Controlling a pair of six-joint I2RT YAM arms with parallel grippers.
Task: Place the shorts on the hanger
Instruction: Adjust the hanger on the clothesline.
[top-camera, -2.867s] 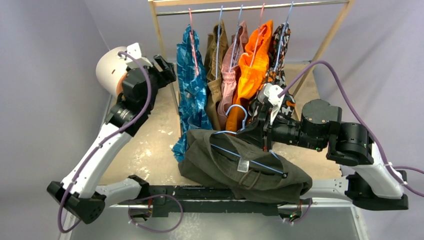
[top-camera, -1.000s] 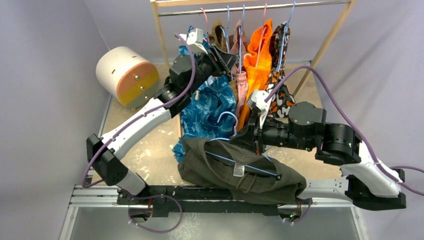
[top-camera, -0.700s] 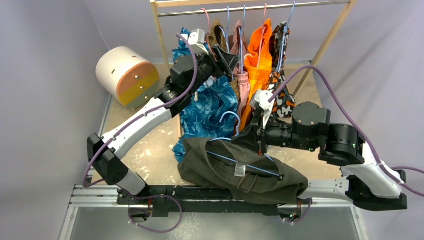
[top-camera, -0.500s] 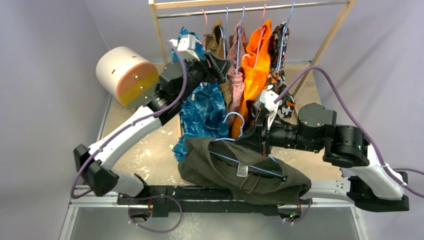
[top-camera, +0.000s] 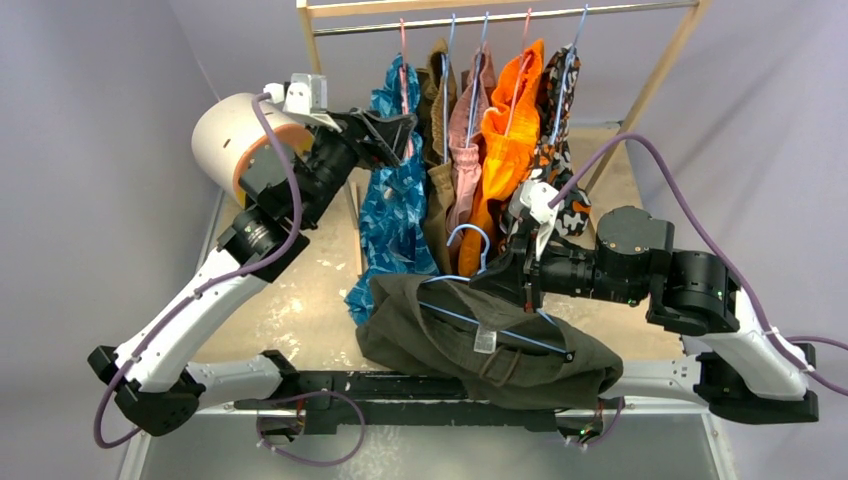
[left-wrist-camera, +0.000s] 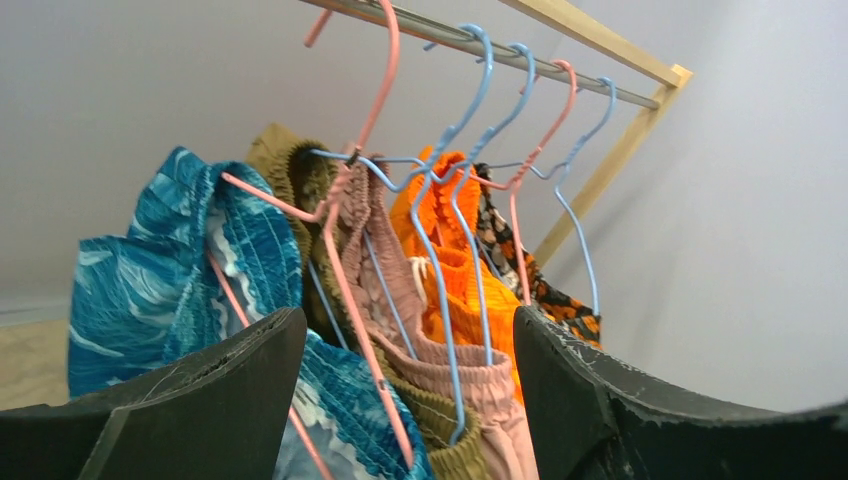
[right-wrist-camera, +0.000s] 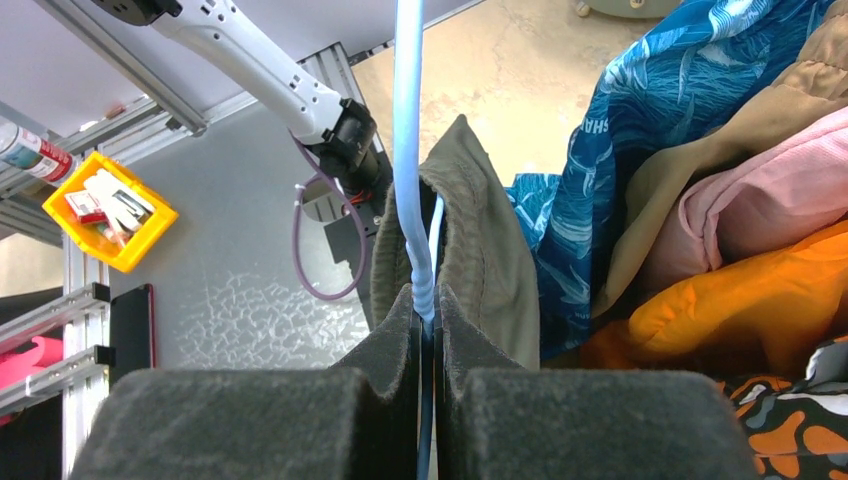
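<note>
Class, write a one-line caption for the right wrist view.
Right gripper shut on the light-blue hanger, olive shorts draped on it.

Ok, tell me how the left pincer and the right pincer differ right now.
The left pincer is open and empty; the right pincer is shut on the hanger wire. The left pincer is raised by the rack; the right pincer sits low by the shorts. Both are black.

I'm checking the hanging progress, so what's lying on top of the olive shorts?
The light-blue hanger: one wire crosses the shorts, and the right gripper pinches its neck. The hanger's hook and parts of its shoulders are in sight above the shorts.
</note>
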